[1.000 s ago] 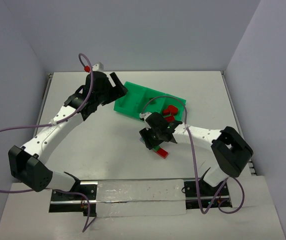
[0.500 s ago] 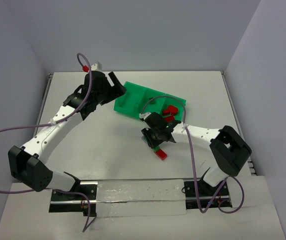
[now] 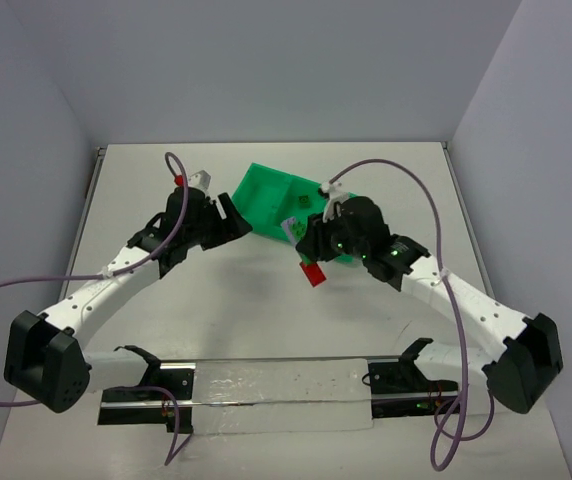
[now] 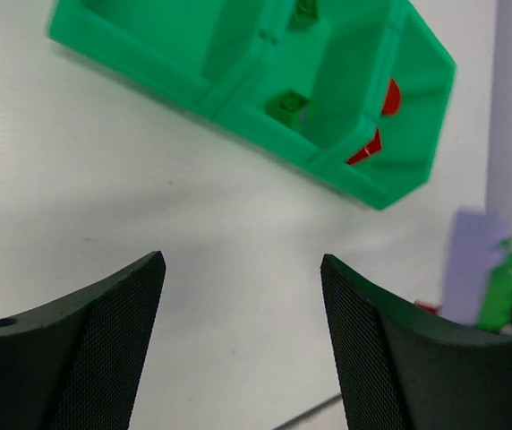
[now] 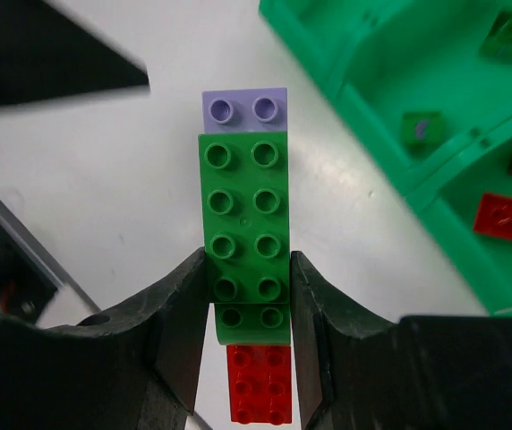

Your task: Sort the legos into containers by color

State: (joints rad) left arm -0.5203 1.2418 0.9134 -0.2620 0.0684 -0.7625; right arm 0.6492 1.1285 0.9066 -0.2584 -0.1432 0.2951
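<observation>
A joined stack of legos hangs in the air, lavender point(image 5: 244, 107) at its far end, green point(image 5: 243, 224) in the middle and red point(image 5: 260, 385) nearest the wrist. My right gripper point(image 5: 247, 269) is shut on the green part, just in front of the green tray of containers point(image 5: 363, 81). From above, the stack point(image 3: 311, 272) shows in front of the tray point(image 3: 266, 190). Two red bricks point(image 5: 507, 217) lie in one compartment and small green bricks point(image 5: 422, 125) in the one beside it. My left gripper point(image 4: 243, 264) is open over bare table near the tray point(image 4: 175, 81), holding nothing.
Grey walls close in the white table on the left, back and right. A metal rail point(image 3: 266, 385) with the arm bases runs along the near edge. The right arm point(image 3: 436, 280) reaches across from the right, and purple cables loop off both arms.
My right gripper shut on the stack, lifted it off the table and carried it up toward the tray. The left gripper drew back from the tray's left end toward the table's middle.
</observation>
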